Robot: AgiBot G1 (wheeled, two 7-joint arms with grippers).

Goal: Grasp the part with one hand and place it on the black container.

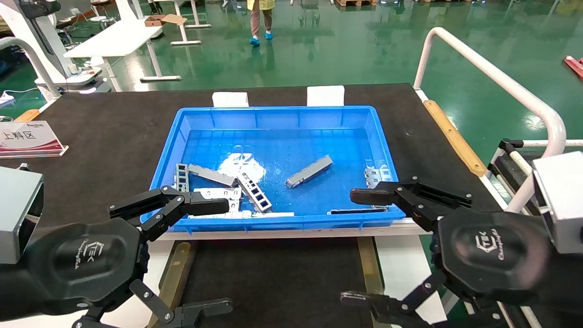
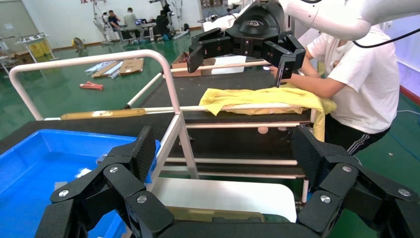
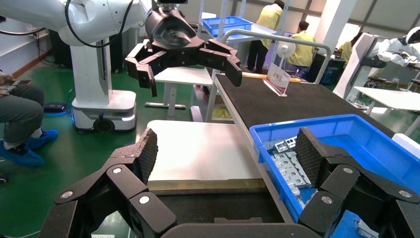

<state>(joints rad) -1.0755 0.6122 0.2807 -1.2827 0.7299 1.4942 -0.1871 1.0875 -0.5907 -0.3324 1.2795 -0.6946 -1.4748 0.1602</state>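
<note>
Mid-crate (image 1: 273, 114): slim grey part (image 1: 309, 171), plain face up; both pincers wide open, empty.

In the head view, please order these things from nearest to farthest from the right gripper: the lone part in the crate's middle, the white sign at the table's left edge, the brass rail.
From the right gripper:
1. Lone part, middle of the blue crate.
2. Brass rail, along the table's right edge.
3. White sign, far left.

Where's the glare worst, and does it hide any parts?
Head view: a white overhead-light blotch on the blue crate floor washes out the spot beside the piled metal parts; the lone part at mid-crate reads clean. Both wrist views: no comparable glare on the crate, and the open grippers fill the foreground.
</note>
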